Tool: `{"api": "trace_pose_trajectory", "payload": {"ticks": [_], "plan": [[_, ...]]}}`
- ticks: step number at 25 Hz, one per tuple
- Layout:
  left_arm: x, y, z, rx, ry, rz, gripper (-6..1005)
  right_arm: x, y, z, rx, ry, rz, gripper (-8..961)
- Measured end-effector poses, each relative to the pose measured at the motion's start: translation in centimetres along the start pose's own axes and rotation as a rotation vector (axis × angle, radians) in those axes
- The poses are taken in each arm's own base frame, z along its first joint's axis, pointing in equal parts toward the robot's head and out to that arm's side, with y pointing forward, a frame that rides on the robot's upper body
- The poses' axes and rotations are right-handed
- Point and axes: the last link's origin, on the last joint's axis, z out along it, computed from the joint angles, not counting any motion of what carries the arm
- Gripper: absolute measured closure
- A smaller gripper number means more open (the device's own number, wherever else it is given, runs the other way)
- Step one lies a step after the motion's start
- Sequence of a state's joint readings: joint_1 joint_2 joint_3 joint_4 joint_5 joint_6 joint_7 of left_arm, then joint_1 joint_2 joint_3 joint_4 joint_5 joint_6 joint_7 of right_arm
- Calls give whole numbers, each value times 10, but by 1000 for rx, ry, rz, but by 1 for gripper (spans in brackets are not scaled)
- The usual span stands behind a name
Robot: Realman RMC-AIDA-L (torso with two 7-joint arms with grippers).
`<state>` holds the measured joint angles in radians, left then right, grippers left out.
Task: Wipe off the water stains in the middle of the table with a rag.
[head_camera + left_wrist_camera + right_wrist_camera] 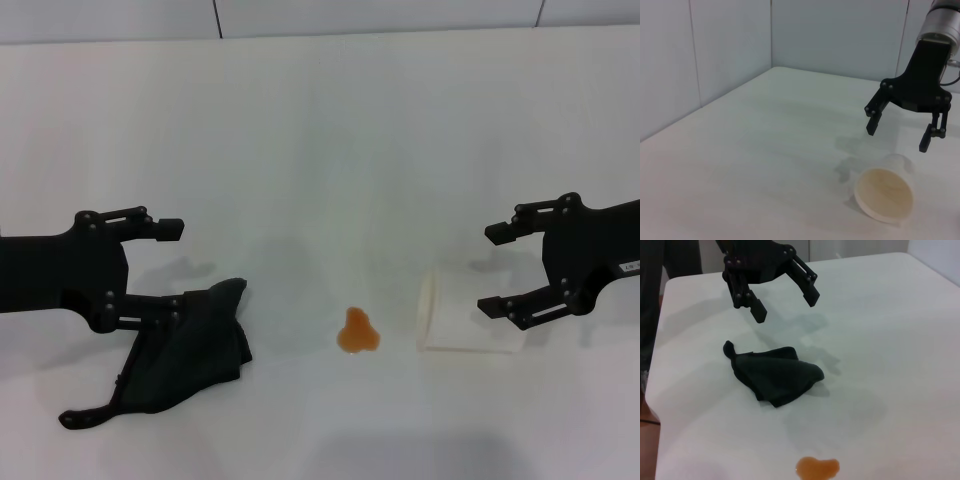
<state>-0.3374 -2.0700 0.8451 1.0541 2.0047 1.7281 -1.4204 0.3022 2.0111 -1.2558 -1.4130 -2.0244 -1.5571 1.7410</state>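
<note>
The rag [195, 350] lies crumpled on the table [320, 120] at the front left; it also shows in the right wrist view [777, 375]. The water stain [357, 332] is a small orange blot to the rag's right, apart from it, and shows in the right wrist view too [817, 469]. My left gripper [175, 270] is open and empty. In the right wrist view [786, 306] it hovers just above the rag's far edge without touching it. My right gripper [492, 270] is open and empty at the right, above the table.
A translucent whitish plastic cup [465, 312] lies on its side right of the stain, just below the right gripper; in the left wrist view the cup [885, 192] shows its open mouth under the right gripper [898, 136]. A wall runs along the table's far edge.
</note>
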Motion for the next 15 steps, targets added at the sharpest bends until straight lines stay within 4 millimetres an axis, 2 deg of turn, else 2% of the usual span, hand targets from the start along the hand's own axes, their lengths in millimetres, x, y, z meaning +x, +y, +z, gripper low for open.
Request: {"api": "trace_pose_trajectory", "payload": {"ticks": [15], "plan": [[0,1,1,-6,-2,5,111,-2,1,1,-4,-13,-3,119]]}}
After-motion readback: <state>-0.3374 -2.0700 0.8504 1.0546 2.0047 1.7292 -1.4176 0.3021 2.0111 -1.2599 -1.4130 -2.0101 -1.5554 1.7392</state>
